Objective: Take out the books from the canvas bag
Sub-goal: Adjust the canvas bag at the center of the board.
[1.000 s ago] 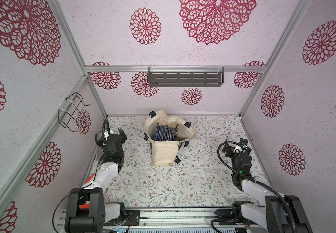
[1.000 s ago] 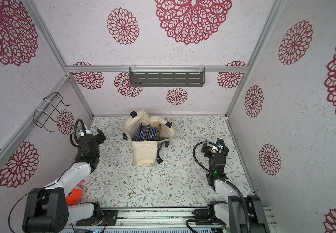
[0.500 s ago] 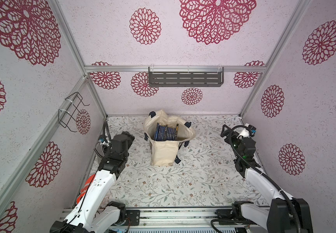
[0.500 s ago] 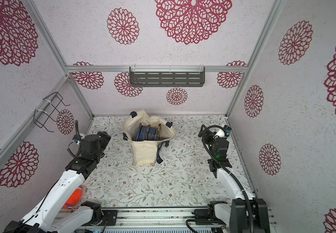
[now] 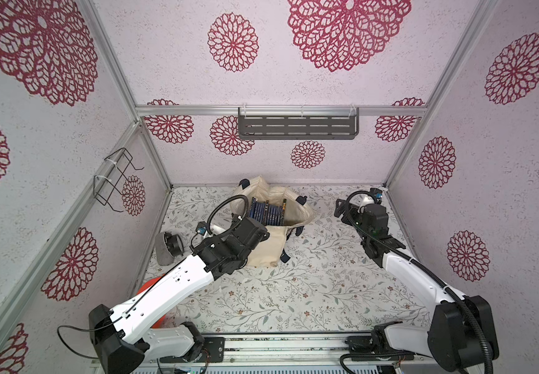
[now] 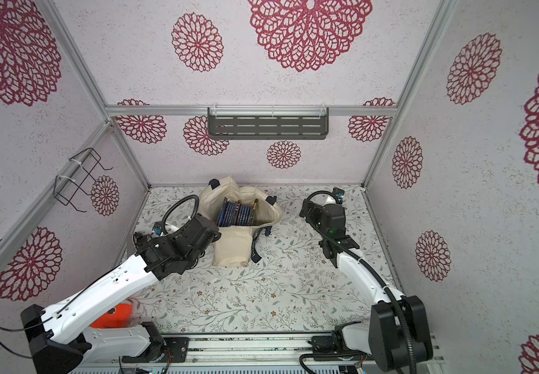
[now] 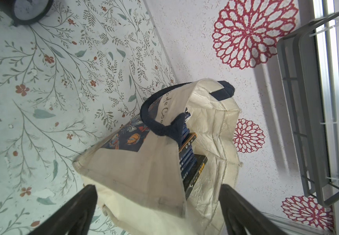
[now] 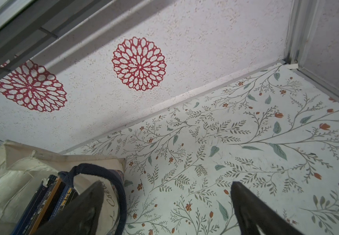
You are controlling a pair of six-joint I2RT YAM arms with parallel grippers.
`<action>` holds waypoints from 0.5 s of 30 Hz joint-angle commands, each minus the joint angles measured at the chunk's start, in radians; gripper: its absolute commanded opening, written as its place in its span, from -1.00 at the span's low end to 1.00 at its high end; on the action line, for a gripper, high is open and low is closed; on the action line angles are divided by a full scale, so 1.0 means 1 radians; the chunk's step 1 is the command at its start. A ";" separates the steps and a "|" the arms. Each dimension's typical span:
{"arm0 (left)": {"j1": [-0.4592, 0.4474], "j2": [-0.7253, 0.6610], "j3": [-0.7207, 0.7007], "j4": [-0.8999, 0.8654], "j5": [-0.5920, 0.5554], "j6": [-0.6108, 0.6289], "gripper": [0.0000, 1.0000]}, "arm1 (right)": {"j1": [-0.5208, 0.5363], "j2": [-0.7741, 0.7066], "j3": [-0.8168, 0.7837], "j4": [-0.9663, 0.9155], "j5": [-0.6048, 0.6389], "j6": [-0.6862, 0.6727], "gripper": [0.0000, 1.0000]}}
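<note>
Left wrist view showed my left pincer (image 7: 157, 187) spread wide, empty, facing the canvas bag (image 7: 132, 171) holding the books (image 7: 187, 157), while my right pincer (image 8: 167, 183) gaped empty nearby.

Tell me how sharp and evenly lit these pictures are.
Both top views: sharp, evenly lit, the canvas bag and books crisp. Left wrist view: the grey shelf throws soft shadows on the wall; the left end effector is dark and soft-edged. Right wrist view: the right end effector likewise, table sharp.
</note>
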 commanded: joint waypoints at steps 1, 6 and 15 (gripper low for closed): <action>-0.049 0.059 0.072 -0.133 -0.062 -0.151 0.95 | 0.008 0.005 0.060 -0.092 0.037 -0.055 0.98; -0.094 0.138 0.136 -0.146 -0.064 -0.197 0.95 | 0.043 0.025 0.101 -0.156 0.079 -0.105 0.98; -0.088 0.250 0.186 -0.050 -0.021 -0.190 0.95 | 0.143 0.115 0.219 -0.236 0.151 -0.199 0.98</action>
